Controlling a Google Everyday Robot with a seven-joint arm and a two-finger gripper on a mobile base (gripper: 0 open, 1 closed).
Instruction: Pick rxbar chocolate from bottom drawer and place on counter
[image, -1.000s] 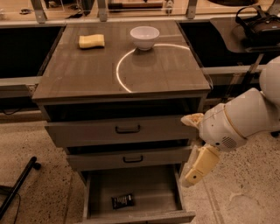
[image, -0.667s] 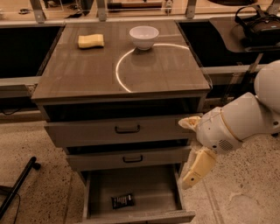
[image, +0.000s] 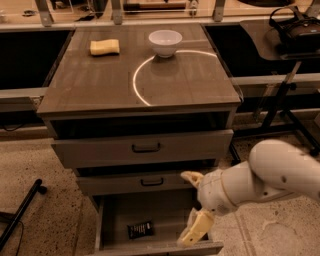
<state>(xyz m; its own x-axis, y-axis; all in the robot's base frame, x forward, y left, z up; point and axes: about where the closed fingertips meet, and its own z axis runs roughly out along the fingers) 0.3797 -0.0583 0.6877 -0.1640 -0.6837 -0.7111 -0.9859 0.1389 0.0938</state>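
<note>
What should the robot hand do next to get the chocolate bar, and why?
Probably move left and down: the gripper hangs open at the right side of the bottom drawer, and the rxbar chocolate lies inside to its left, untouched.

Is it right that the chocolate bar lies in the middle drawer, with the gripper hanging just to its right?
Not quite: it is not in the middle drawer. The camera view shows the chocolate bar lying in the open bottom drawer. The gripper does hang just to its right.
</note>
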